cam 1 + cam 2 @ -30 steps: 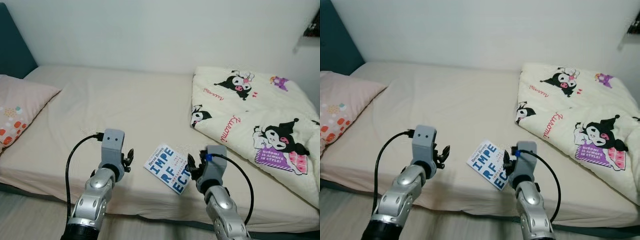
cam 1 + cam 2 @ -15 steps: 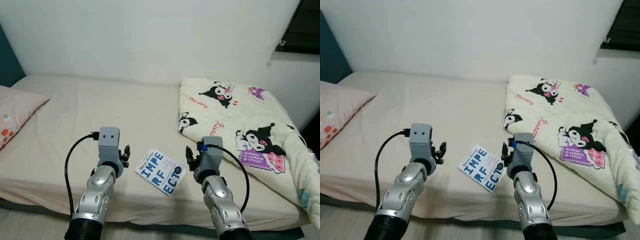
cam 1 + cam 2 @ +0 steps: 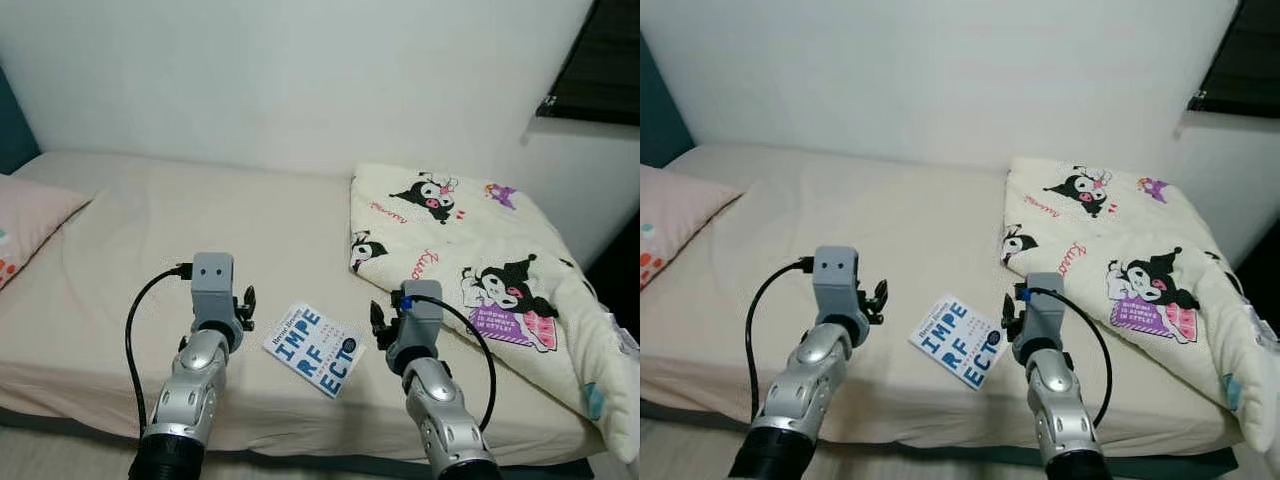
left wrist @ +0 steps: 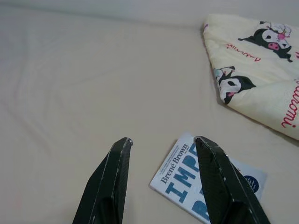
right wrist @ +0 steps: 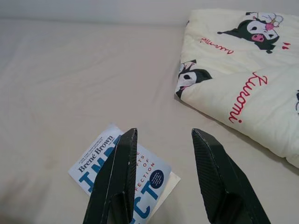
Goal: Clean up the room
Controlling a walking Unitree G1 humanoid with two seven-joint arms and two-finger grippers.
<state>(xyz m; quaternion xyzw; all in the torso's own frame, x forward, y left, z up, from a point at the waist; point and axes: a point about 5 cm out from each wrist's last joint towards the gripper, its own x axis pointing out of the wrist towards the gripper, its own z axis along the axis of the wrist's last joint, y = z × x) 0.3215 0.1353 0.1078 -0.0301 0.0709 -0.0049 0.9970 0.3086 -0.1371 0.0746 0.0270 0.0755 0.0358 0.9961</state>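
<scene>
The bed spans nearly the whole scene, covered by a plain cream sheet and set against a white wall. All positions below are given relative to the bed.

A folded cream comforter, printed with black cartoon characters and red script, lies on the bed's right portion and reaches its right edge. A pink pillow with coloured dots rests at the bed's far left end, next to a dark teal headboard. A dark window sits above the bed's right end.

A white paperback book with large blue lettering lies flat on the sheet near the bed's front edge, about midway along its length, just left of the comforter and not touching it. Its cover faces up and it is turned at an angle to the bed's edge.

The left hand hovers over the sheet near the bed's front edge, just left of the book. Its two black fingers are spread apart and grip nothing.

The right hand hovers near the bed's front edge, just right of the book, between book and comforter. Its fingers are likewise spread apart and empty; in the right wrist view one finger overlaps the book's cover.
</scene>
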